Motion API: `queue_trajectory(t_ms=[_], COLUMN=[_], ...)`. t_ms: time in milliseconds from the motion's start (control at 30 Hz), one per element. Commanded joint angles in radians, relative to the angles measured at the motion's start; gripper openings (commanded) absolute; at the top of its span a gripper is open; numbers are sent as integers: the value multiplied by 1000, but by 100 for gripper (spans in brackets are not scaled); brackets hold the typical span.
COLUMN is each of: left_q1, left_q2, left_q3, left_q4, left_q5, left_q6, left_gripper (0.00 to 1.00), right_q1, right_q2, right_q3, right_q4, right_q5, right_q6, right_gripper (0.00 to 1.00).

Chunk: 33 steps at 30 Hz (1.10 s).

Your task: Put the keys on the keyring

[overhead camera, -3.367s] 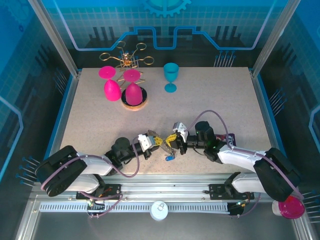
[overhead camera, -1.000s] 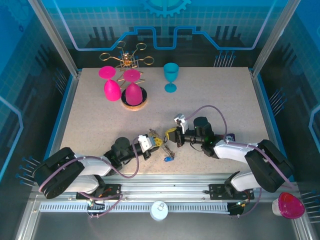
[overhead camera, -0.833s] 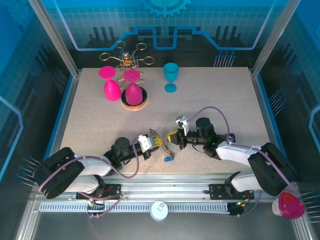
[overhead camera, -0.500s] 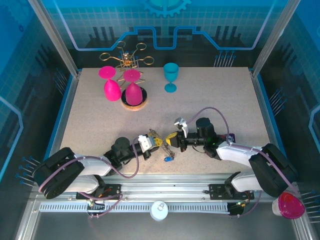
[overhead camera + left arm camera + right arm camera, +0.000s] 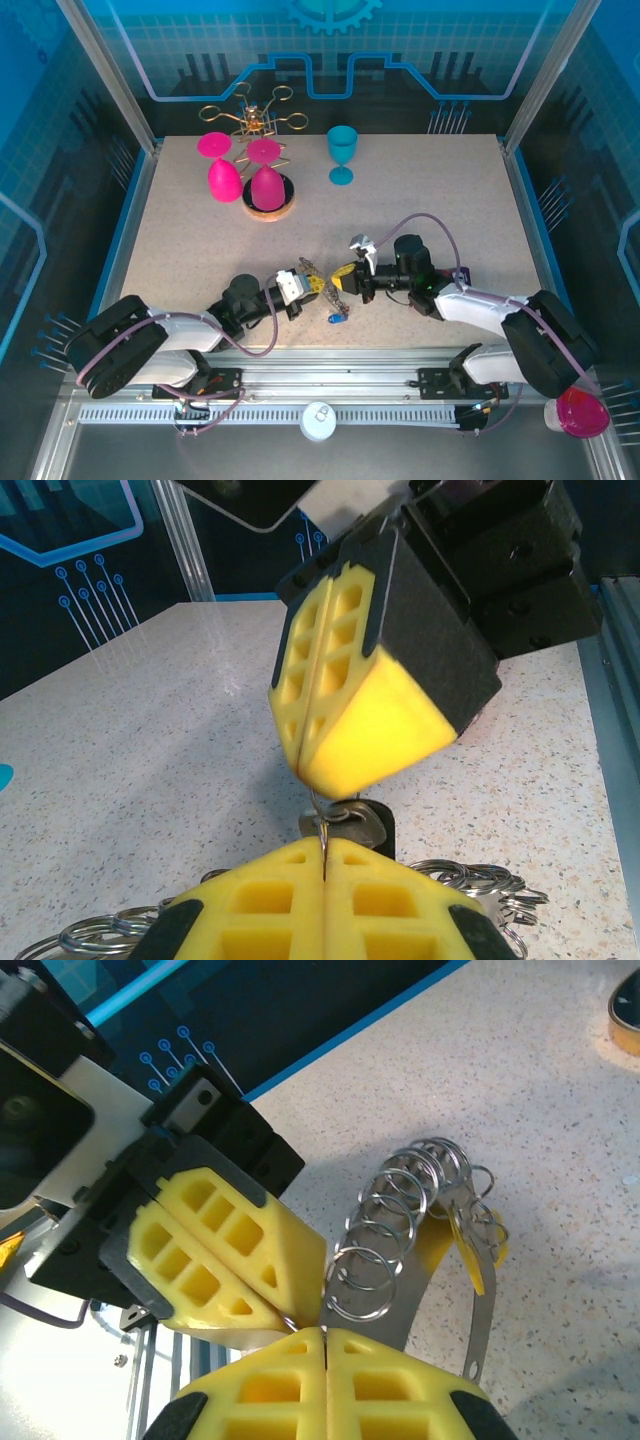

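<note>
- While both claws are pinched tight tip to tip, I've got no gap on either. My left claw (image 5: 325,865) and right claw (image 5: 325,1345) each nip the same thin wire loop at the end of the keyring (image 5: 385,1230).
- The rest of the keyring, a string of silvery split rings, hangs in the air under the tips. It runs approx far-left to near-right in the top view.
- One dark-headed key (image 5: 370,825) hangs just below the pinch, touching that loop. Can't tell if it's threaded yet.
- A blue key (image 5: 337,318) hangs at the near end of the rings, just near of the tips and slightly right.
- Key relation: the blue key sits nearer my right claw.
</note>
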<state>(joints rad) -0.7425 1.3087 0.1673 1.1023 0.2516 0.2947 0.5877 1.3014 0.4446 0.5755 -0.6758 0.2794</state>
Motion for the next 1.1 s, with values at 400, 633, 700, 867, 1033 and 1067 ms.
queue_trajectory(t_ms=[400,633,700,867,1033,1067], left_q1=[-8,-8,-8,-8,-9,-8], left_q2=[-12,-12,-12,-11,-11,-11], left_q3=[14,14,14,14,13,14], left_q4=[-22,-22,-22,-22,-23,-24], left_q5=[12,12,11,13,14,15], left_q6=[18,20,19,19,20,20], left_gripper=[0,0,0,0,0,0], right_q1=[-2,-6,-6,-6,-7,-6], right_q2=[60,59,60,67,77,78], right_q3=[31,31,31,34,35,34], right_q4=[49,68,73,82,101,108], right_q5=[-30,-18,-20,-21,-24,-24], right_q6=[18,32,35,39,54,58], right_gripper=[0,0,0,0,0,0])
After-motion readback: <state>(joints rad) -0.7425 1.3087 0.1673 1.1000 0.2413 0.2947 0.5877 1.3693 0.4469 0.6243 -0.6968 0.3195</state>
